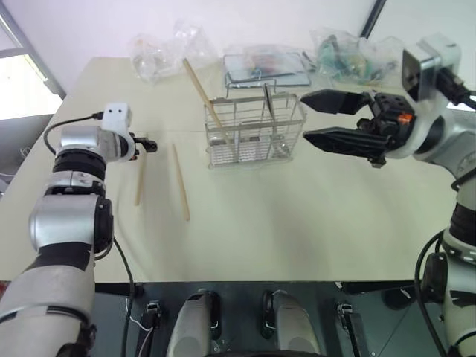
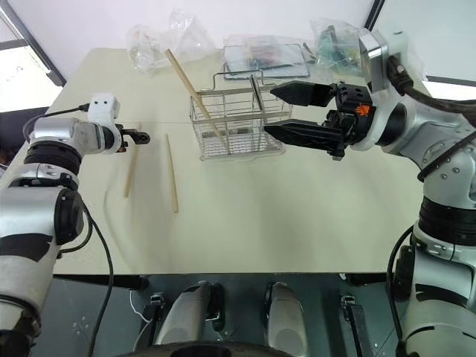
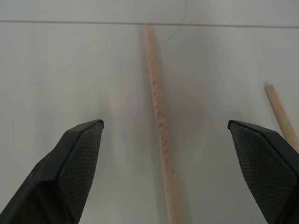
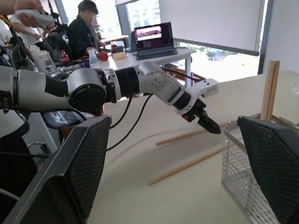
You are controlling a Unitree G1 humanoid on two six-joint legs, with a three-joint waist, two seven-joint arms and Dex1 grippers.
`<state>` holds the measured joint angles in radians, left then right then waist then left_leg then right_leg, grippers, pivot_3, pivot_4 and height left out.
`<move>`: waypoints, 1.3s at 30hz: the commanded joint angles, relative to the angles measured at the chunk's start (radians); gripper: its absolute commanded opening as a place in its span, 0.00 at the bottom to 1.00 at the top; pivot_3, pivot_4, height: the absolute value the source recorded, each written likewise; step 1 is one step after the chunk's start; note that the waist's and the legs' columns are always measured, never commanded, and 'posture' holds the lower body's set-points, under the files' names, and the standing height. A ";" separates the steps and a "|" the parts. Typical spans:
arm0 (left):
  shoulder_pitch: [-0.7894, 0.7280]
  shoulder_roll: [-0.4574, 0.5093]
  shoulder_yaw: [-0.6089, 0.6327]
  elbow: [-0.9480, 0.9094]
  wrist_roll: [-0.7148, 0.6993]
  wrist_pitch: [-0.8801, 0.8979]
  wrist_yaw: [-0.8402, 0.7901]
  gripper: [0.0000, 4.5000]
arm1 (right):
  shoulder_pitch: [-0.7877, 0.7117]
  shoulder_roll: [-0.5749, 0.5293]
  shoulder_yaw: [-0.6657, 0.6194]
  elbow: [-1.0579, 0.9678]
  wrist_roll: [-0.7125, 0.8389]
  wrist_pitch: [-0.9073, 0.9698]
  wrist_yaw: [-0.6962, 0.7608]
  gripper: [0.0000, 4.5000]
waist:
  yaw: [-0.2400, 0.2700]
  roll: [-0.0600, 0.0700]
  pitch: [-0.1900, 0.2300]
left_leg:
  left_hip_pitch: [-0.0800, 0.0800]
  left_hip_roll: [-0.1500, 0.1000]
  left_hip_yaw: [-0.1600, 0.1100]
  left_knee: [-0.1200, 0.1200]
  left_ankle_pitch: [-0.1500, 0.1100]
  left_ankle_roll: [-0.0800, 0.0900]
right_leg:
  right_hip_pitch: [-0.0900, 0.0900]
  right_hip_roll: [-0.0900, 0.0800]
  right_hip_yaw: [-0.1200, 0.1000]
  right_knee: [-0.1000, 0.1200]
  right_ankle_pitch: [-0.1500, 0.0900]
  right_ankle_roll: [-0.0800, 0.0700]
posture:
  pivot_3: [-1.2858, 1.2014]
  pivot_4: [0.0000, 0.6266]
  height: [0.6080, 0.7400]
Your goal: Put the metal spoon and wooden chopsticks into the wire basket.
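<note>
Nearest on the counter [image 1: 297, 230], two wooden chopsticks lie flat and apart: one [image 1: 181, 181] closer to the wire basket [image 1: 255, 130], the other [image 1: 140, 178] directly under the left hand [image 1: 146, 144]. That hand is spread wide and tilted down over its stick, which reads as lining up for a pinch; nothing is held yet. The left wrist view shows the stick running up between the two pads with clear gaps on both sides, which the head views cannot settle.

Farther back, the right hand [image 1: 338, 119] hangs empty and spread beside the basket. A third chopstick [image 1: 202, 94] leans in the basket. A thin metal piece [image 1: 268, 102] in it may be the metal spoon; I cannot tell. The right wrist view adds a seated person [image 4: 88, 32] and a laptop [image 4: 154, 39] behind.
</note>
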<state>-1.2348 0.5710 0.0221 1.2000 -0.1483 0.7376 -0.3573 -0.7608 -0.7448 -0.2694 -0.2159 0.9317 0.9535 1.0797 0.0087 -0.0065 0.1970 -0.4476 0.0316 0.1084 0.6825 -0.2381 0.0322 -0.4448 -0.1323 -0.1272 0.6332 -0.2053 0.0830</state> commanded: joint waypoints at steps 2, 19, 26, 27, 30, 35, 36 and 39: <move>-0.041 0.010 0.014 0.046 0.045 -0.050 -0.001 1.00 | 0.005 -0.019 -0.040 -0.045 0.046 -0.013 -0.035 0.98 | 0.002 0.000 0.000 | 0.000 0.000 0.000 0.000 0.000 0.001 | 0.000 0.000 0.000 0.000 0.000 0.000 | 0.52 0.24 0.73; -0.068 0.013 0.143 0.065 0.032 -0.125 0.098 0.01 | 0.008 -0.020 -0.027 -0.013 0.058 -0.036 -0.086 1.00 | 0.003 0.000 0.000 | -0.001 0.000 0.000 0.001 -0.002 0.003 | 0.000 -0.001 0.000 0.000 0.000 0.000 | 0.52 0.24 0.73; -0.166 0.004 0.389 -0.141 -0.164 -0.447 0.137 0.01 | 0.012 -0.034 -0.047 0.000 0.078 -0.003 -0.128 1.00 | 0.004 -0.006 0.003 | -0.002 0.000 -0.001 0.001 -0.002 0.003 | 0.000 -0.002 -0.001 0.000 0.000 0.000 | 0.52 0.24 0.73; -0.175 -0.013 0.427 -0.215 -0.213 -0.466 0.126 0.01 | 0.010 -0.035 -0.049 0.001 0.083 0.005 -0.140 1.00 | 0.004 -0.006 0.003 | -0.002 0.000 -0.002 0.001 -0.002 0.003 | 0.000 -0.002 -0.001 -0.001 0.000 0.000 | 0.52 0.24 0.73; -0.193 -0.105 0.545 -0.481 -0.408 -0.366 0.176 0.01 | 0.015 -0.037 -0.062 -0.003 0.113 0.031 -0.176 1.00 | 0.004 -0.006 0.003 | -0.004 -0.001 -0.001 0.002 -0.001 0.002 | 0.000 -0.003 -0.001 -0.003 0.002 0.002 | 0.52 0.24 0.73; -0.167 -0.250 0.519 -0.771 -0.539 -0.250 0.232 0.01 | 0.035 -0.041 -0.063 -0.019 0.123 0.036 -0.201 1.00 | 0.004 -0.006 0.003 | 0.000 -0.002 0.000 0.002 0.000 0.000 | 0.003 -0.003 0.000 -0.003 0.003 0.004 | 0.52 0.24 0.73; -0.156 -0.271 0.492 -0.805 -0.537 -0.240 0.228 0.01 | 0.034 -0.040 -0.064 -0.017 0.126 0.034 -0.205 1.00 | 0.004 -0.006 0.003 | 0.001 -0.002 0.000 0.002 0.000 0.000 | 0.004 -0.002 0.000 -0.002 0.003 0.004 | 0.52 0.24 0.73; -0.106 -0.325 0.389 -0.870 -0.491 -0.234 0.197 0.01 | 0.027 -0.041 -0.068 -0.005 0.126 0.028 -0.222 1.00 | 0.004 -0.006 0.003 | 0.002 -0.002 -0.001 0.002 -0.002 0.004 | 0.005 -0.001 0.000 -0.002 0.003 0.004 | 0.52 0.24 0.73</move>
<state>-1.3434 0.2520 0.4707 0.3866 -0.6611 0.5025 -0.1381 -0.7155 -0.7702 -0.3008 -0.2117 1.0403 0.9950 0.8675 0.0131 -0.0128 0.1998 -0.4454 0.0294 0.1078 0.6847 -0.2402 0.0367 -0.4395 -0.1337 -0.1268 0.6315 -0.2025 0.0870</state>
